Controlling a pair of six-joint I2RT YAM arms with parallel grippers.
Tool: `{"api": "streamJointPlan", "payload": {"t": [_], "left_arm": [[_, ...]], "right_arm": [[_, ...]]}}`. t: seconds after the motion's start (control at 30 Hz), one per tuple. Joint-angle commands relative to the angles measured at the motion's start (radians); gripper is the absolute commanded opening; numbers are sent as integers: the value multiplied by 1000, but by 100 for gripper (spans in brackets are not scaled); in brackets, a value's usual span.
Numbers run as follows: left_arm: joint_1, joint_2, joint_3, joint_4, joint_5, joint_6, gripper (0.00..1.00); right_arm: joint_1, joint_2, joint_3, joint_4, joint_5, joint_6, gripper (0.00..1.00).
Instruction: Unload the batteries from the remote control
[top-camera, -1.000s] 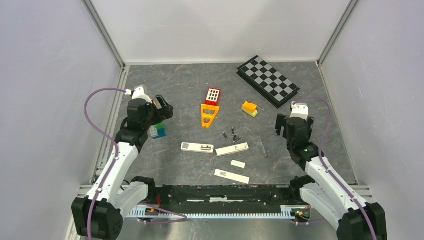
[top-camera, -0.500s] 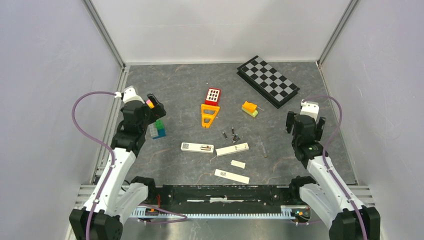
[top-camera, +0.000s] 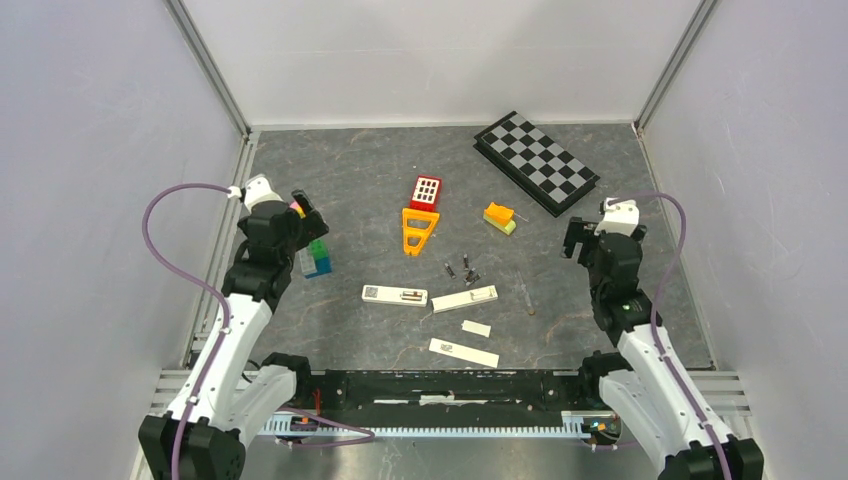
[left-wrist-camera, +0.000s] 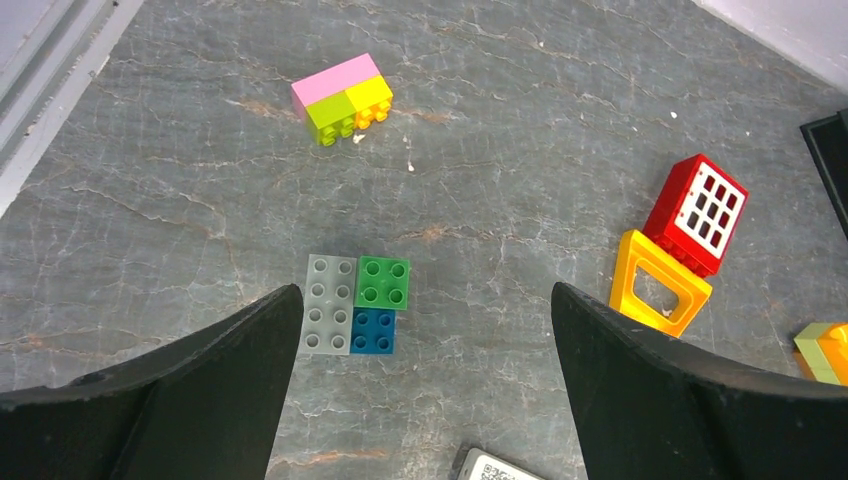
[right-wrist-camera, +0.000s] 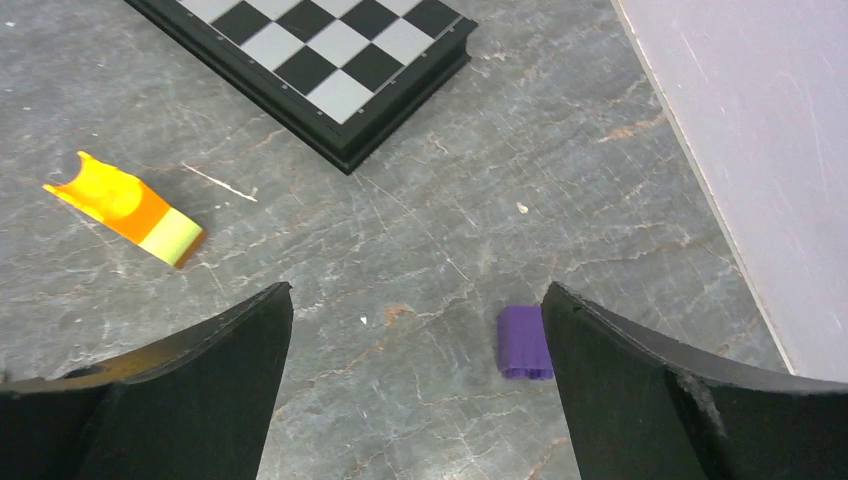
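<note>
Two white remotes lie side by side mid-table, one (top-camera: 394, 294) on the left with its compartment uncovered and one (top-camera: 466, 298) on the right. Just behind them, several small dark batteries (top-camera: 466, 270) lie loose on the table. Two white covers (top-camera: 463, 352) lie nearer the arms. My left gripper (top-camera: 308, 212) hangs open over the left side; in the left wrist view it (left-wrist-camera: 425, 330) holds nothing, and a remote corner (left-wrist-camera: 495, 468) shows at the bottom edge. My right gripper (top-camera: 578, 240) stands open on the right, also empty in its wrist view (right-wrist-camera: 415, 330).
A grey-green-blue block cluster (left-wrist-camera: 355, 318) and a pink-yellow-green block (left-wrist-camera: 342, 97) lie below the left gripper. A red window block (top-camera: 426, 192) and yellow frame (top-camera: 418, 230) sit centre-back. A chessboard (top-camera: 536, 161), an orange block (top-camera: 499, 217), a thin grey rod (top-camera: 524, 294) and a purple block (right-wrist-camera: 522, 342) lie on the right.
Both arms have drawn outward from the middle, the left one to the left, the right one to the right and slightly back. Both grippers stayed open. Nothing on the table moved.
</note>
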Motion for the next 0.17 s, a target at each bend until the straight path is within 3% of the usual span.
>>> {"api": "streamJointPlan", "payload": {"t": [0.0,0.13], "left_arm": [[3,14,65,-20,-73,-22,100],[4,31,88,-49,-118,-55,100]], "right_arm": [[-3,-32,-17,82,-61,-20,98],[-4,-36,-29,83,-55,-26,98]]}}
